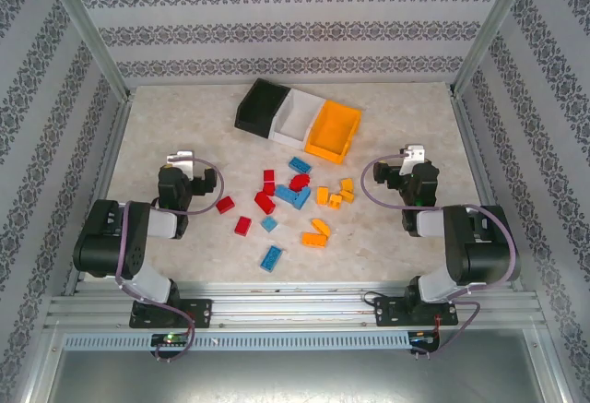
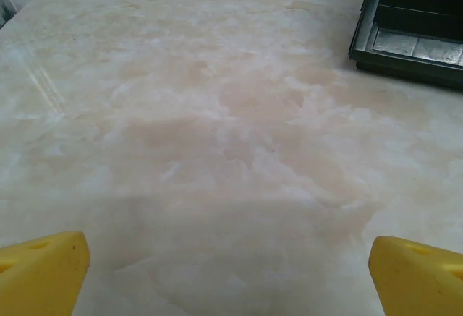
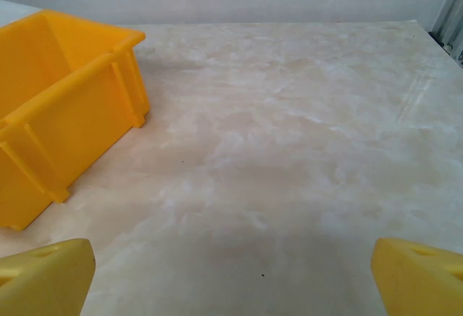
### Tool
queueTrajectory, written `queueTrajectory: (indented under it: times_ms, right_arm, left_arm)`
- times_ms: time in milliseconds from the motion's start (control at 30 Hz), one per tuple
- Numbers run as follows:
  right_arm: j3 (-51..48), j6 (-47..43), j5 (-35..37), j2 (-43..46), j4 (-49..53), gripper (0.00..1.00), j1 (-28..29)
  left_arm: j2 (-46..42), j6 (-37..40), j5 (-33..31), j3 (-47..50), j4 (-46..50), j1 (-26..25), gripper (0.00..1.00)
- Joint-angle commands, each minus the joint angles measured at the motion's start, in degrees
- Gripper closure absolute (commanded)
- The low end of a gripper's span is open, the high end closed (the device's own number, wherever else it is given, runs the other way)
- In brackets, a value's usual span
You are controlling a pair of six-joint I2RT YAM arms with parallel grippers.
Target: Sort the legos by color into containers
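Red, blue and orange legos (image 1: 293, 198) lie scattered mid-table between the two arms. Behind them stand three bins in a row: black (image 1: 260, 107), white (image 1: 300, 115) and orange (image 1: 333, 131). My left gripper (image 1: 182, 160) sits at the left, open over bare table, its yellow fingertips (image 2: 43, 272) wide apart with nothing between them; the black bin's corner (image 2: 412, 34) is at that view's upper right. My right gripper (image 1: 412, 157) sits at the right, open too, yellow fingertips (image 3: 47, 276) spread over bare table, the orange bin (image 3: 61, 106) to its left.
Patterned walls and metal frame posts (image 1: 88, 29) enclose the marbled table (image 1: 184, 126). Bare table surface lies ahead of both grippers. Cables loop off each wrist.
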State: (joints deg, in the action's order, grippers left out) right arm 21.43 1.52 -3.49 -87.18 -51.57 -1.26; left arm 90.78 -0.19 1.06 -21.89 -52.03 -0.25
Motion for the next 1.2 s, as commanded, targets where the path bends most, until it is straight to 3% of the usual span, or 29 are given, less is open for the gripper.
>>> queueTrajectory:
  times_ms: [0,400,533,700,833,1000,1167]
  right_arm:
    - [0.46,0.33,-0.47,-0.04,-1.28,0.02,0.58]
    - [0.02,1.73,2.99,0.39,-1.34,0.02,0.43]
    - [-0.25,2.80,5.63,1.25,-1.69,0.02,0.33]
    - [0.67,2.63,6.76,5.30,3.83,0.02,0.55]
    - [1.22,2.93,6.61,8.80,7.18,0.02,0.37]
    - [4.23,4.83,5.60,18.00,20.06,0.03,0.68]
    - [17.23,12.87,0.40,23.85,50.34,0.06,4.26]
  left_arm:
    - [0.10,0.19,-0.13,-0.45,-1.23,0.52,0.00]
    - [0.03,-0.16,-1.06,-0.48,-1.23,0.52,0.00]
    - [-2.15,-2.45,-6.50,1.19,-2.62,0.53,0.00]
    - [-5.55,-1.97,-5.70,3.01,-3.06,0.53,0.00]
    - [-8.59,-1.70,-5.42,1.17,3.06,0.52,0.00]
    - [-16.21,-7.09,-6.36,-5.87,24.28,0.58,0.00]
    - [-24.99,-16.75,-1.23,-12.33,43.06,0.47,0.00]
